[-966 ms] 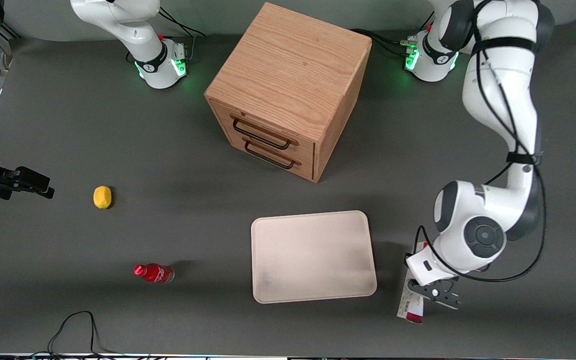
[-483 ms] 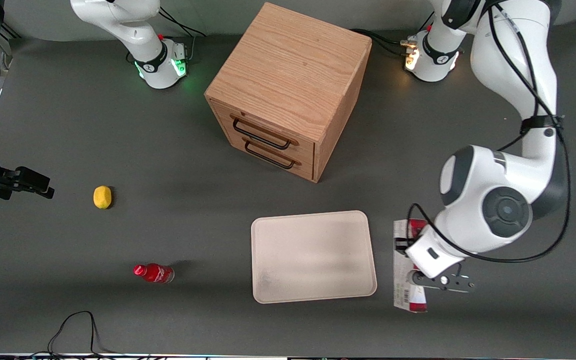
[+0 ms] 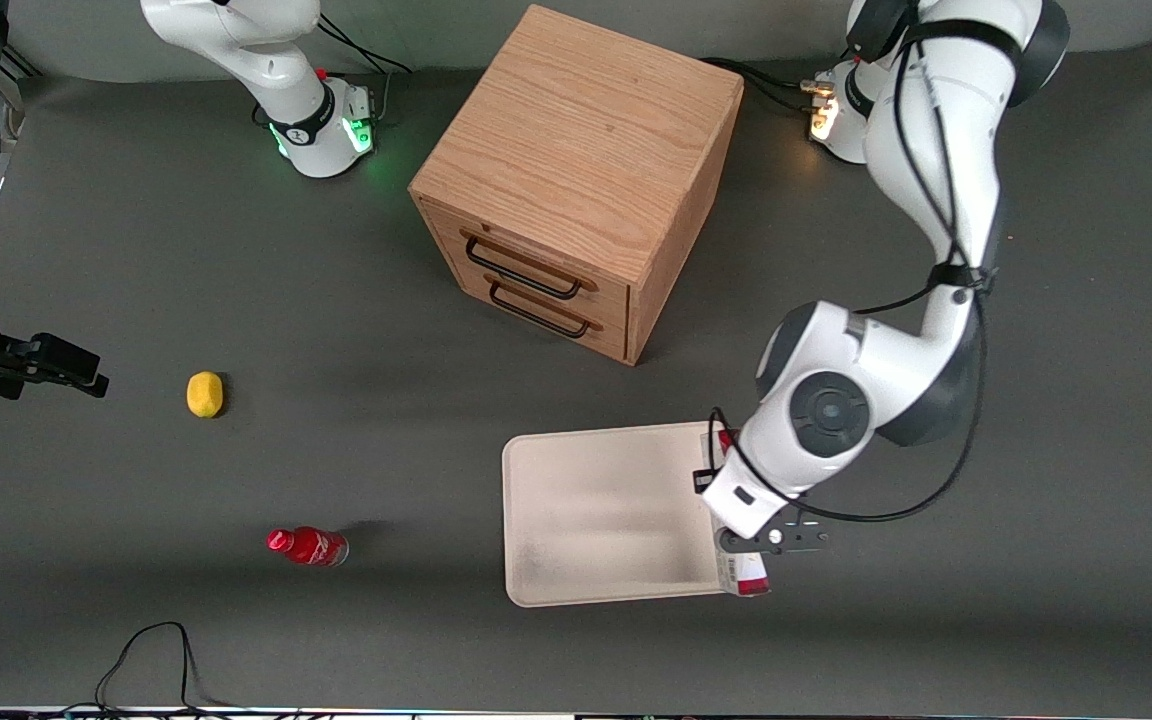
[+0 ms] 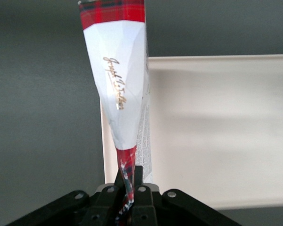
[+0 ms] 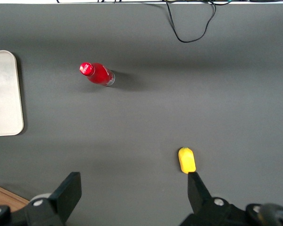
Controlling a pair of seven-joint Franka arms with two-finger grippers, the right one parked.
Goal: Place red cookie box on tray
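The red cookie box (image 4: 117, 84) is pinched edge-on in the closed tool (image 4: 129, 181), poised above the tray's (image 3: 596, 510) rim for set-down.

left arm (image 3: 921, 150): white shells, dark grey joint caps | black cable along links | gripper (image 3: 748, 545): black

This is a robotics lab: two white arm bases (image 3: 321, 125) with glowing status lights are bolted to a worktop (image 3: 136, 260) covered in plain dark grey matting, with cables (image 3: 151, 655) trailing over its edge. Unrelated test props sit scattered on it: a wooden drawer cabinet (image 3: 576, 170), a small red bottle (image 3: 308, 546) and a yellow lemon-like object (image 3: 204, 393).
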